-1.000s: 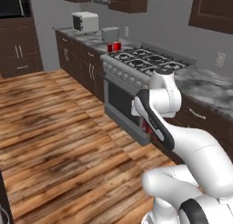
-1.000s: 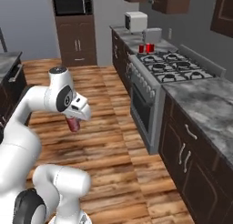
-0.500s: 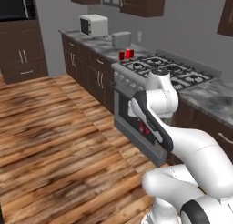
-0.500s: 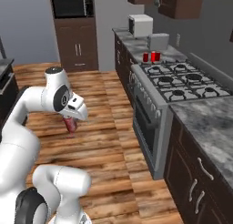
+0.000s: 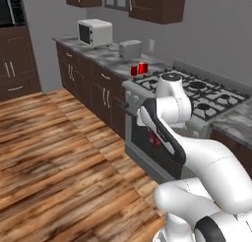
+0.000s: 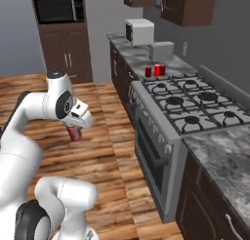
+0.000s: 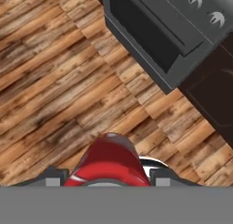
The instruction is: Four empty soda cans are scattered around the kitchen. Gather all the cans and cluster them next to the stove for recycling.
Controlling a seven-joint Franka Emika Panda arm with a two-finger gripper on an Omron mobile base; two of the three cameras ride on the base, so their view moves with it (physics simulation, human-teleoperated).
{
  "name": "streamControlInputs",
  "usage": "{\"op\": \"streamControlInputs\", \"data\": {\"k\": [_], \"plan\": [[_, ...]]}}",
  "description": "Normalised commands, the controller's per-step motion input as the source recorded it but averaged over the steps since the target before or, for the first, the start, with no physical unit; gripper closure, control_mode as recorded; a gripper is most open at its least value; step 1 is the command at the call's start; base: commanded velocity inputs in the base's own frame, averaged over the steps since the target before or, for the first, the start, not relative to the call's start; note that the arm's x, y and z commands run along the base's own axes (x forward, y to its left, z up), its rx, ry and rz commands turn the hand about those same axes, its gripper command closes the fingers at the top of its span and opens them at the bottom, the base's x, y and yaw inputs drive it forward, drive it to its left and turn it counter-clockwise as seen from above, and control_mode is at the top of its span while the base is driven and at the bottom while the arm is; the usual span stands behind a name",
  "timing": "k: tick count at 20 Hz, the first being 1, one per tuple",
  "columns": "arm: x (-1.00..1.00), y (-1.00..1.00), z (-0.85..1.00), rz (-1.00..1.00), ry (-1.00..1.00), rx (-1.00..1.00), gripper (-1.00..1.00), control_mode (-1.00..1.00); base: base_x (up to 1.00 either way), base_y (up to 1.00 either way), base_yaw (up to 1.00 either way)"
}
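Now the jaws pinch a small red metal soda can [image 7: 108, 166] around its sides; it is light, thin, easily dented.

The stove [image 6: 190, 112] stood in the counter run [image 6: 141, 56], with two cans [image 6: 154, 70] on the counter just beside its far end, side by side and close together. Behind the cans sat the toaster [image 6: 162, 50], and farther from the stove along the same counter, the microwave [image 6: 139, 31]. Before the stove's oven door [image 7: 150, 29], above the floor [image 7: 50, 77], the gripper [image 7: 107, 174] held a third can [image 7: 109, 163] between its fingers. Wall cabinets [image 5: 152, 2] hung above the counter beyond the stove.
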Motion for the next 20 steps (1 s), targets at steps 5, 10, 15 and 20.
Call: {"op": "streamControlInputs", "data": {"k": [5,10,15,20], "plan": [[0.00,0.00,0.00,0.00,0.00,0.00,1.00,1.00,1.00,0.07,-0.33],[0.00,0.00,0.00,0.00,0.00,0.00,1.00,1.00,1.00,0.49,-0.34],[0.00,0.00,0.00,0.00,0.00,0.00,1.00,1.00,1.00,0.66,-0.41],[0.00,0.00,0.00,0.00,0.00,0.00,1.00,1.00,1.00,0.74,-0.47]]}}
